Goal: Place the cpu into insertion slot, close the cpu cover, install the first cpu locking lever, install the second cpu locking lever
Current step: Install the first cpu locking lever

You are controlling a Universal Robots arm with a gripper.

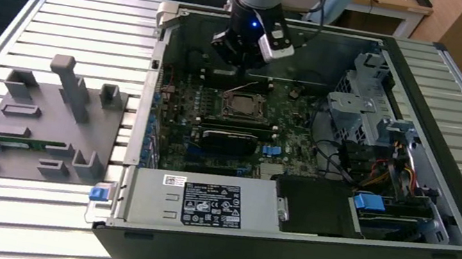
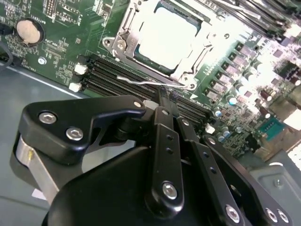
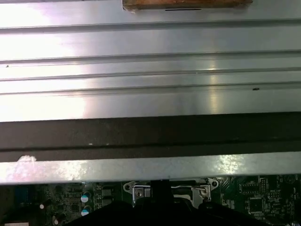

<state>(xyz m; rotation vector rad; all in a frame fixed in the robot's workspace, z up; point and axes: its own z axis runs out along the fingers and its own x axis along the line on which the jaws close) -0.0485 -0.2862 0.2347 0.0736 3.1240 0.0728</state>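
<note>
The cpu (image 2: 164, 40), a square chip with a silvery top, lies in the insertion slot (image 2: 188, 77) on the green board inside the open computer case. The cpu cover (image 2: 123, 35), a silvery frame, lies flat around it. A thin silver locking lever (image 2: 136, 80) runs along the socket's side next to the memory slots. My gripper (image 2: 162, 96) is shut, its tips right at that lever's middle; whether they touch it I cannot tell. In the exterior view the gripper (image 1: 238, 67) hangs just behind the cpu (image 1: 239, 107).
Black memory slots (image 2: 108, 77) and a coin battery (image 2: 27, 30) lie beside the socket. The case's back wall (image 3: 150, 134) is close to the wrist. A drive cage (image 1: 357, 108) and power supply (image 1: 200, 202) stand inside the case. A grey fixture (image 1: 44, 119) sits at the exterior view's left.
</note>
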